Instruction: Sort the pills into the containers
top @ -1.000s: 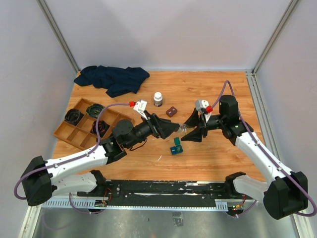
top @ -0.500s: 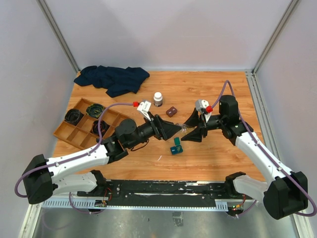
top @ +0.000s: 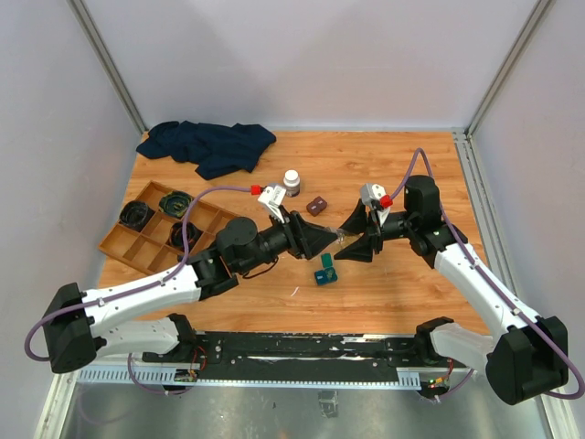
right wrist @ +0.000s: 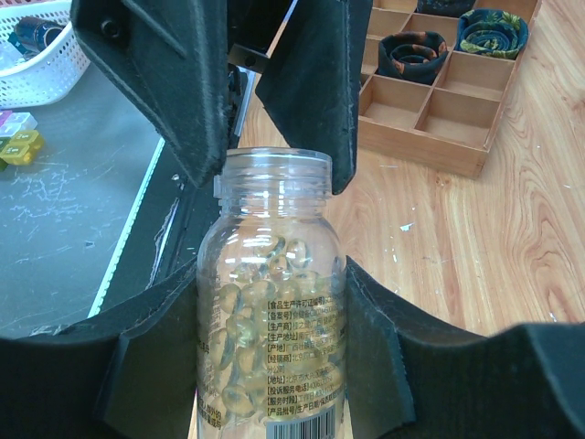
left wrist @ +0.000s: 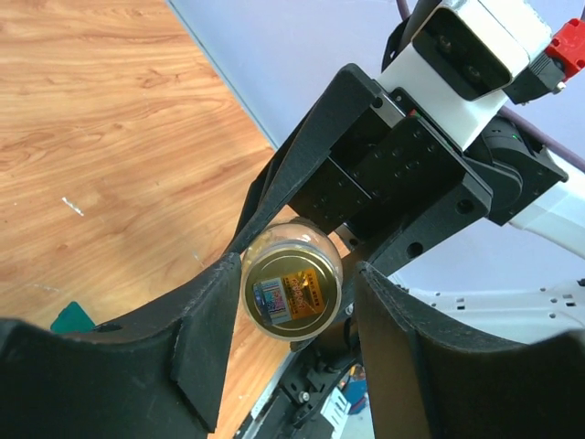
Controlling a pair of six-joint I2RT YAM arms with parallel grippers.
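- Pills lie inside a clear bottle held in the air above my tabletop, the wide wooden surface that carries everything else.
- Dark blue cloth lies crumpled at the far left corner.
- Wooden compartment tray sits by the left edge, with dark rolled items in several of its far compartments.
- My right tool is clenched on the bottle's body, one finger on each side. The bottle's capped mouth points toward my other arm.
- My left tool is closing. Its fingers bracket the mouth end of the bottle, with a sliver of gap on one side.
- White-capped bottle stands upright on the far side of my left tool, apart from it.
- Teal case rests on the tabletop just nearer than where the two tools meet, almost under the clear bottle. Its lid looks raised.
- Small brown case lies between the white-capped bottle and my right tool.
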